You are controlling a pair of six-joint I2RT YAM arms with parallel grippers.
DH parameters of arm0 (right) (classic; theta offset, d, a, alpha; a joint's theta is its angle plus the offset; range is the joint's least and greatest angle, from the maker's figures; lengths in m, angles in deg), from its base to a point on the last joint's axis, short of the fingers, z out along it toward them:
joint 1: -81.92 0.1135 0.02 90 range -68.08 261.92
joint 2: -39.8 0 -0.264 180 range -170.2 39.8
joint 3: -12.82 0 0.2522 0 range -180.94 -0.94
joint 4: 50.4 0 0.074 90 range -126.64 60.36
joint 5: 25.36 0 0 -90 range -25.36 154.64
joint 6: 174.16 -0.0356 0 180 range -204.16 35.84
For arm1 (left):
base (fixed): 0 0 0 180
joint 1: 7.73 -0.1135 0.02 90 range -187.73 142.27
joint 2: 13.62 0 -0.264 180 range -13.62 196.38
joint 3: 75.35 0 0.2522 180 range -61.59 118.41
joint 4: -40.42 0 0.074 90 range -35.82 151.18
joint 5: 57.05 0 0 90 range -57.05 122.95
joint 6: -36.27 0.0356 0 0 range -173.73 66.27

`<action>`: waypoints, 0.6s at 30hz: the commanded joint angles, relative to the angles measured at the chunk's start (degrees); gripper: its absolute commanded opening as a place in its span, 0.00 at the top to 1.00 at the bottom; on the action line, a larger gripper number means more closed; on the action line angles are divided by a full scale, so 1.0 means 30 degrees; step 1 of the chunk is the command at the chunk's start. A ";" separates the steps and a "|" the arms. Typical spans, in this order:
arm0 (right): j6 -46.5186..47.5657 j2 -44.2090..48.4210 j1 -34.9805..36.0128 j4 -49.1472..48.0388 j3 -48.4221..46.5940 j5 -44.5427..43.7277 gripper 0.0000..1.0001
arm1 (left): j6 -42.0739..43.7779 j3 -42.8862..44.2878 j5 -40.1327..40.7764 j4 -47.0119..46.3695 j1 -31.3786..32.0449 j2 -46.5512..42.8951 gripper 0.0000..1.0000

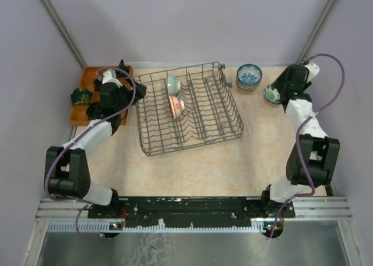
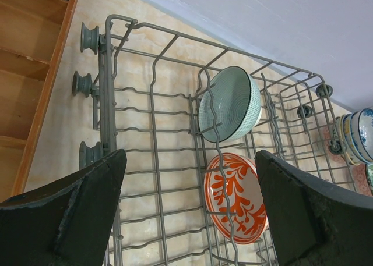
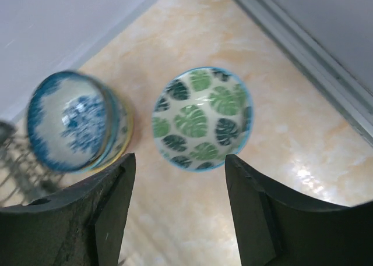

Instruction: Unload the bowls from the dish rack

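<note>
Leaf-print bowl (image 3: 201, 119) pattern clear only in R wrist cam.

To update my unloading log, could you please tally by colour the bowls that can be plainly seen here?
Pale green bowl, in the dish rack: 1
Red-and-white bowl, in the dish rack: 1
Blue-and-white bowl, topping the stack: 1
Green leaf-patterned bowl, standing alone: 1
Total: 4; bowls lower in the stack are too hidden to count.

No readable text, label, brand or number shows anywhere (only painted patterns on bowls).
</note>
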 commanded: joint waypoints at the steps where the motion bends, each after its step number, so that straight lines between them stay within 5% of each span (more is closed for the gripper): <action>1: 0.3169 0.1950 0.3421 0.0081 -0.1709 -0.2073 0.35 | -0.0283 0.0399 0.0179 0.0010 -0.0033 -0.0211 0.03; 18: 0.8599 -0.4522 1.4685 0.4248 -1.1522 -0.2303 0.34 | 0.0056 0.0225 0.1109 0.0888 -0.0033 -0.0002 0.03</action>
